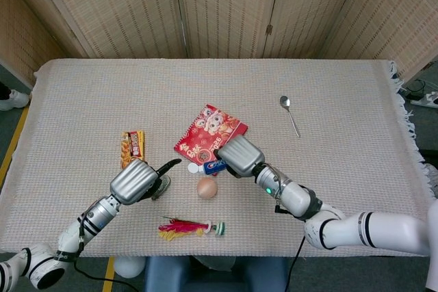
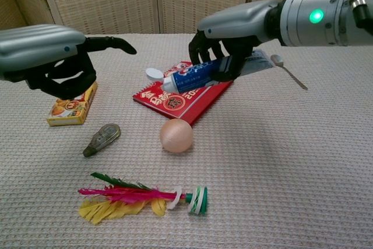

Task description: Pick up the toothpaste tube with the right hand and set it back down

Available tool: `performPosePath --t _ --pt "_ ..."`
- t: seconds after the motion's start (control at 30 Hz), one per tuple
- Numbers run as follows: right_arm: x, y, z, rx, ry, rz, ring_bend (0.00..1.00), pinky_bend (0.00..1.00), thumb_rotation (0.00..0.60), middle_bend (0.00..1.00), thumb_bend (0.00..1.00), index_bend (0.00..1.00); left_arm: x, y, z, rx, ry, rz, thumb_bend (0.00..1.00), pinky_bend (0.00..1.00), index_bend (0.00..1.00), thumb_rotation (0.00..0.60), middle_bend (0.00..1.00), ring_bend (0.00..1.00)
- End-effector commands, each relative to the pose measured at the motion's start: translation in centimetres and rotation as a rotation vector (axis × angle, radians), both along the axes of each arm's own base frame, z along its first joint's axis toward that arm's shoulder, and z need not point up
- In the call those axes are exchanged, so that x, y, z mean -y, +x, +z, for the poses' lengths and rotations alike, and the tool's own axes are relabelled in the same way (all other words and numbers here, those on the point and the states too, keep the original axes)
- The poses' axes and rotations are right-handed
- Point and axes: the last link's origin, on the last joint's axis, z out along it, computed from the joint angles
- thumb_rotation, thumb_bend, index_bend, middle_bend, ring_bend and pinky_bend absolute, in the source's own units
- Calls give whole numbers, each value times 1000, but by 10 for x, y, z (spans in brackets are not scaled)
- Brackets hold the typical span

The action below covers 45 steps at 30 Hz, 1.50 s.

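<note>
The blue-and-white toothpaste tube with the white cap (image 2: 192, 76) is gripped by the right hand (image 2: 224, 53), with the dark fingers (image 2: 201, 52) curled down over the tube's body from above, so that hand is clearly wrapped tight around it. The tube is held up off the table, right above the near edge of the red spiral-bound 2026 calendar (image 2: 175, 94). Its long axis is roughly level with a slight tilt, and the white cap end is pointed away from the palm toward the robot's left, while the flat crimped tail is stuck out the other side of the hand.

The left hand (image 2: 61, 65) is hovering to the left of the calendar with nothing held; the fingers are loosely curled and one is stretched out toward the calendar, so it's partly spread.

Just in front of the calendar, a peach-coloured egg-shaped ball (image 2: 176, 136) is seen on the woven cloth. A yellow snack box (image 2: 71, 104) is lying left of the calendar, partly under the left hand in the chest view.
</note>
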Motion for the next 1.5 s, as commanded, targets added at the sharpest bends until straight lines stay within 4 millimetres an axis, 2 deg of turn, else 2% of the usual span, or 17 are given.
performPosePath --t 0.03,0.4,0.77,0.93,1.17,1.33,1.43,1.5 --pt "0 1 -1 2 -2 -3 559 605 600 553 813 587 1 6 -8 -14 -22 7 723 804 139 600 880 888" --pt "1 -3 -5 -1 2 -15 559 605 600 553 813 587 4 10 -15 -44 -32 17 725 804 133 600 880 887" --pt "1 3 -8 29 9 -6 560 605 600 553 826 588 5 21 -23 -54 -42 -3 727 804 128 600 880 886" --pt "1 3 -5 60 2 -7 568 605 600 558 831 596 4 15 -25 -60 -39 18 726 804 128 600 880 885" --pt "2 -2 2 117 -5 -25 568 605 600 561 840 601 5 -2 -26 -45 -40 82 729 804 121 600 880 880" --pt "1 -2 2 162 5 -30 567 605 600 561 840 601 5 -4 -29 -16 -46 102 731 804 113 600 880 876" --pt "0 -6 2 171 8 -35 568 605 600 561 840 601 4 -5 -26 24 -27 120 729 804 99 600 865 841" --pt "-1 -10 2 186 10 -50 568 605 600 561 840 601 1 -6 -19 93 -9 155 706 772 66 600 761 747"
